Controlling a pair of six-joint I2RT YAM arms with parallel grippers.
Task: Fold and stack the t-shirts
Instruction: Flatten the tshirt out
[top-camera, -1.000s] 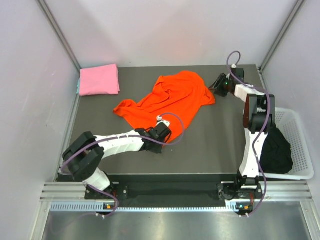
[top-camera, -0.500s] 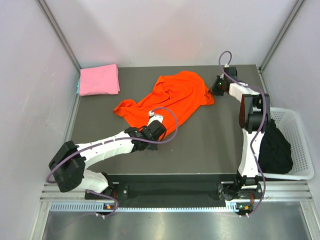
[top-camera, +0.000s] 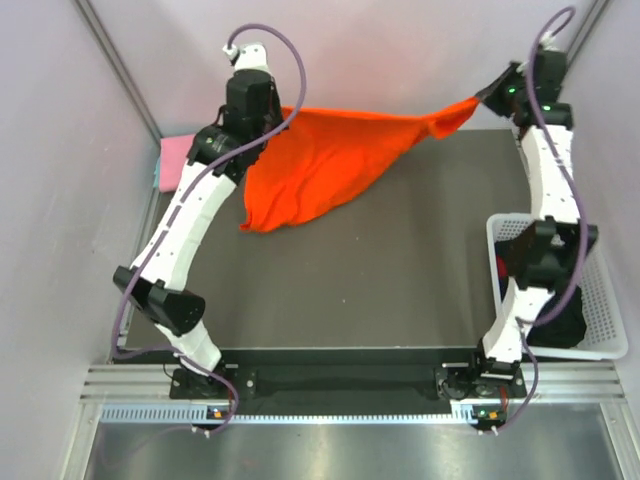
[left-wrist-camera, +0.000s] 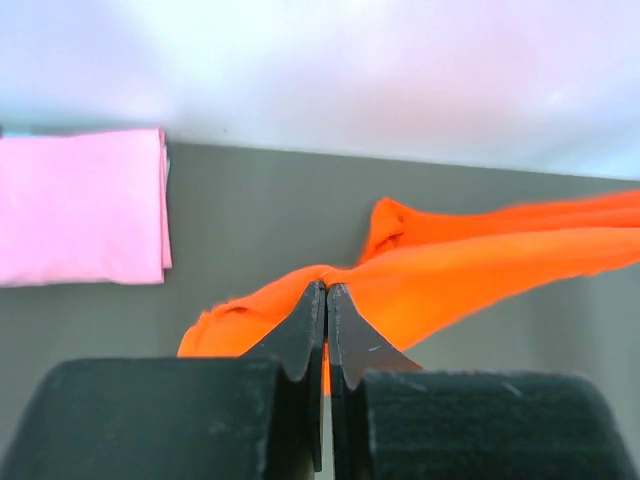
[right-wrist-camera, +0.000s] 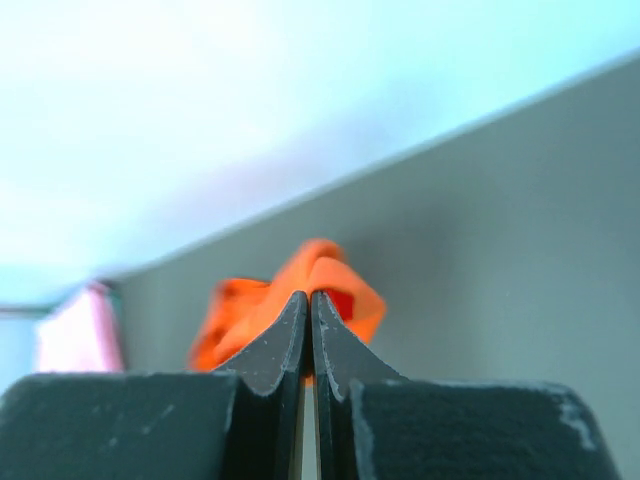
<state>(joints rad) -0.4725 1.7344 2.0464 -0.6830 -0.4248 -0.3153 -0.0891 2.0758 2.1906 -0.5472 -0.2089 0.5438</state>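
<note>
Now, left fingers and right fingers each pinch the orange shirt, strung taut above the twelve o'clock edge of the tabletop, so best lower both ends together and land it flat.

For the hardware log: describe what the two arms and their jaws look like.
Both match: the left arm and right arm have white shells between black joint housings, each trailed by a looping purple cable. The jaws are flat black tapered blades on blocky black bases.
</note>
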